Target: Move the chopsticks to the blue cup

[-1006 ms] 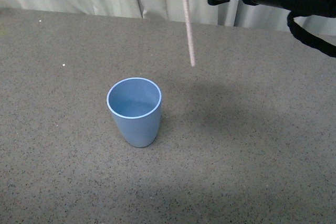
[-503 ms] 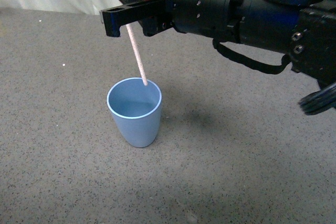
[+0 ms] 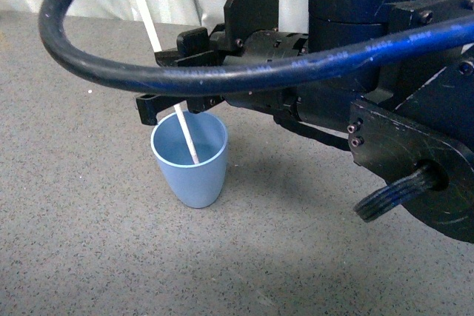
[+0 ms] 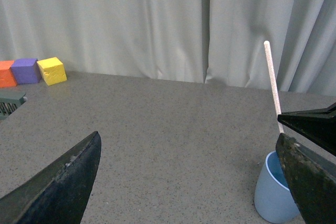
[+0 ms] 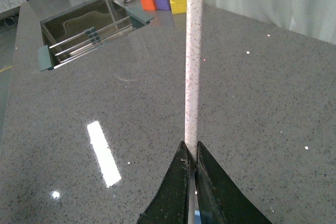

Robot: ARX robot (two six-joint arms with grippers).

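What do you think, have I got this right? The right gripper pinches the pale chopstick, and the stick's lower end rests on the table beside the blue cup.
Not quite. The right gripper does pinch the chopstick, but its lower end is not on the table beside the blue cup. The front view shows it dipping past the rim, inside the cup.

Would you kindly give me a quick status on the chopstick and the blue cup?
Right gripper shut on chopstick. Tip inside blue cup, stick tilted. Left gripper open, empty.
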